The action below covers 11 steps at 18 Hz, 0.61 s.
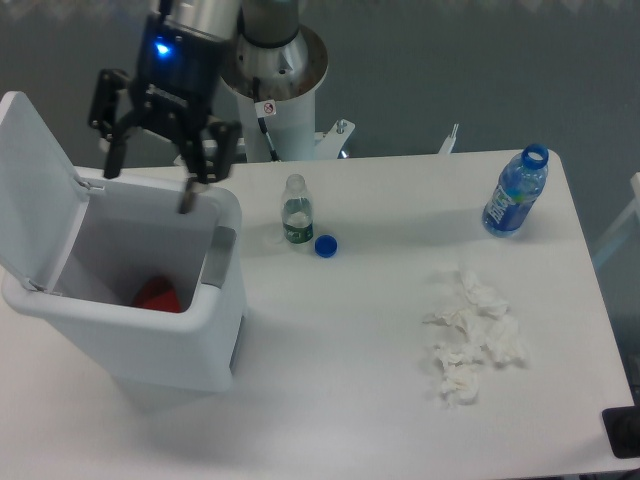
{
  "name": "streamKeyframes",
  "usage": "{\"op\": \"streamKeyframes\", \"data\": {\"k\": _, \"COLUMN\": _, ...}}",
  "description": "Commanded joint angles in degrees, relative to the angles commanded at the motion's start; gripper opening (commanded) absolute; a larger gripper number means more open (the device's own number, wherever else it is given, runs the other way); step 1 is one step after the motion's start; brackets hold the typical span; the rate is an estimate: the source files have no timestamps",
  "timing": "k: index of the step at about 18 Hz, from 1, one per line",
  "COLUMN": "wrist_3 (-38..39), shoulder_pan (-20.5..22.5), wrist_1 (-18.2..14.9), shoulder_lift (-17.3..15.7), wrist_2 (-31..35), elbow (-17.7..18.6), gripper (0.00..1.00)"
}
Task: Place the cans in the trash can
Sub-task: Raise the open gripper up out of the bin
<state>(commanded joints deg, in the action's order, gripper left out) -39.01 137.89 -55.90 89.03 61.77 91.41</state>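
Observation:
The white trash can [215,330] stands at the table's left with its flip lid [30,170] raised. A red can [158,295] lies inside it at the bottom. My gripper [150,180] hangs above the bin's far rim, fingers spread apart and empty. One fingertip [186,200] points down over the bin's opening.
A clear bottle with a green label [296,212] stands mid-table with a blue cap [325,245] beside it. A blue bottle [515,195] stands at the far right. Crumpled white tissues [470,340] lie right of centre. The robot's base [272,75] is behind the table.

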Motion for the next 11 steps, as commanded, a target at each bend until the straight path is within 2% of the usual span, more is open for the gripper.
{"op": "streamKeyframes", "data": {"k": 6, "wrist_3": -10.3, "shoulder_pan": 2.6, "wrist_1": -0.2, "shoulder_lift": 3.3, "wrist_2": 10.0, "elbow": 0.0, "gripper": 1.00}}
{"op": "streamKeyframes", "data": {"k": 9, "wrist_3": -15.0, "shoulder_pan": 2.8, "wrist_1": 0.0, "shoulder_lift": 5.4, "wrist_2": 16.1, "elbow": 0.0, "gripper": 1.00}}
{"op": "streamKeyframes", "data": {"k": 11, "wrist_3": -17.3, "shoulder_pan": 3.0, "wrist_1": 0.1, "shoulder_lift": 6.6, "wrist_2": 17.9, "elbow": -0.3, "gripper": 1.00}}
